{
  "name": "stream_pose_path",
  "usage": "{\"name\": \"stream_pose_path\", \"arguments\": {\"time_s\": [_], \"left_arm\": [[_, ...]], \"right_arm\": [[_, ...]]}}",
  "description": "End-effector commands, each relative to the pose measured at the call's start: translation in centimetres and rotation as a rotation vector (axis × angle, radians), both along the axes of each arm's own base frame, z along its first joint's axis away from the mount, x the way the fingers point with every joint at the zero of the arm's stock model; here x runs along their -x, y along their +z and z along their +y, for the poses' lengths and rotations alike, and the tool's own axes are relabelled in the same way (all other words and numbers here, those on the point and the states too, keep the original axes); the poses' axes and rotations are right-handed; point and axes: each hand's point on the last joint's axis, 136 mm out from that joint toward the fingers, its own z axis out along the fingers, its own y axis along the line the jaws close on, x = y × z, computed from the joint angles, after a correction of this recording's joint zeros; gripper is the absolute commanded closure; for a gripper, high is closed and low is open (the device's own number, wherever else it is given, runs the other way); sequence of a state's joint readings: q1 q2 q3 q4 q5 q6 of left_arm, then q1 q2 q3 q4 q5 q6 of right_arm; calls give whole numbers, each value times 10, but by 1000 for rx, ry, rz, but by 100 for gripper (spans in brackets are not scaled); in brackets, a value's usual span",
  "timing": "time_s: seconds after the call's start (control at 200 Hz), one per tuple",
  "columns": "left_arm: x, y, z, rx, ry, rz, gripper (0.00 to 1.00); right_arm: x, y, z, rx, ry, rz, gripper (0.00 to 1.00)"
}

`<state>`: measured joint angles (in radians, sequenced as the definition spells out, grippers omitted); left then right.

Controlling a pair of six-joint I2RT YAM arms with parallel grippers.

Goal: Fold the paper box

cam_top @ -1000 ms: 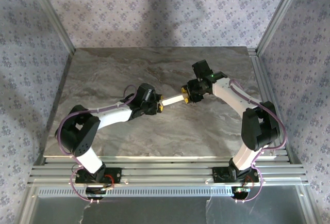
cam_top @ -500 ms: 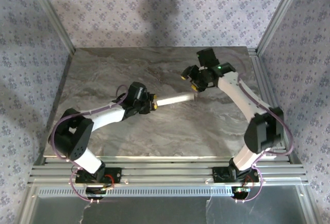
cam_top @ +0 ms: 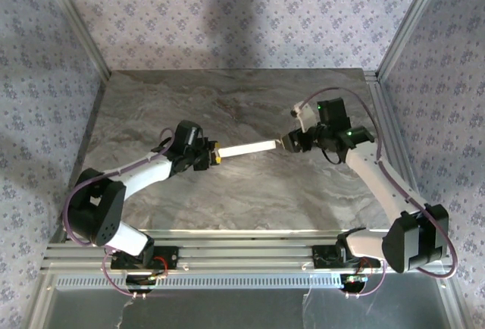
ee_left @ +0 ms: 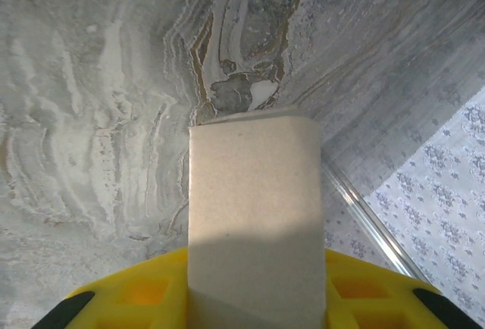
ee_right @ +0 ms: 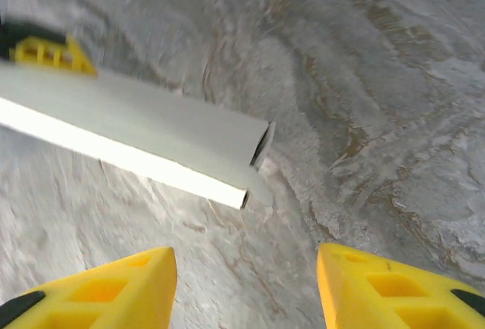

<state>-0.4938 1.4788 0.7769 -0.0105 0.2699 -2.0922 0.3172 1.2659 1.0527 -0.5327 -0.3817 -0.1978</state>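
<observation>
The left gripper [cam_top: 211, 152] is clamped on one end of the single paper box [cam_top: 248, 148] — a long white sleeve at frame centre. The right gripper [cam_top: 291, 143], jaws apart, holds nothing at its far end. Two arms, one grey marbled table [cam_top: 227, 200] — floral-papered walls [cam_top: 227, 18] around it.

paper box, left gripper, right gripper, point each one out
paper box [cam_top: 248, 148], top view, middle of its long side
left gripper [cam_top: 213, 154], top view, between the fingertips at the box's end
right gripper [ee_right: 246, 283], right wrist view, midway between its yellow fingertips
</observation>
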Motion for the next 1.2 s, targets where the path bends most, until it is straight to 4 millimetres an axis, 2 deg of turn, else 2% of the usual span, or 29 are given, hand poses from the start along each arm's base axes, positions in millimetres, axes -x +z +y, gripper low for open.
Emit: {"name": "stream_pose_path", "arguments": {"time_s": [0.0,0.19,0.345,0.43,0.44,0.46,0.56,0.65,0.77,0.904,0.944,0.959,1.009,1.194], "left_arm": [[10,-2,7,102,156,173,68],[9,-4,9,99,154,179,68],[9,-6,9,98,153,183,68],[9,-7,11,98,155,186,68],[9,-7,11,99,156,186,68],[9,-7,11,98,156,185,68],[9,-8,12,100,159,187,68],[8,-9,12,100,160,189,68],[7,-11,12,102,160,192,69],[6,-12,12,106,162,193,68],[6,-13,12,106,162,195,68],[5,-13,12,107,162,194,68],[6,-14,12,107,158,199,68],[8,-16,13,107,146,209,69]], "right_arm": [[6,-10,-1,122,160,-98,47],[-5,-27,12,164,188,-30,49],[-19,-34,23,153,183,17,54],[-23,-42,23,157,168,51,55],[-28,-34,25,151,163,33,55],[-30,-31,26,146,163,30,56],[-35,-34,31,142,166,47,58],[-29,-40,33,153,181,90,60],[-24,-39,38,145,200,79,59],[-16,-36,38,123,210,64,55],[-21,-24,40,103,209,9,53],[-15,-34,38,107,210,28,53],[-12,-30,39,102,223,-4,49],[-14,-12,43,243,291,-272,31]]}}
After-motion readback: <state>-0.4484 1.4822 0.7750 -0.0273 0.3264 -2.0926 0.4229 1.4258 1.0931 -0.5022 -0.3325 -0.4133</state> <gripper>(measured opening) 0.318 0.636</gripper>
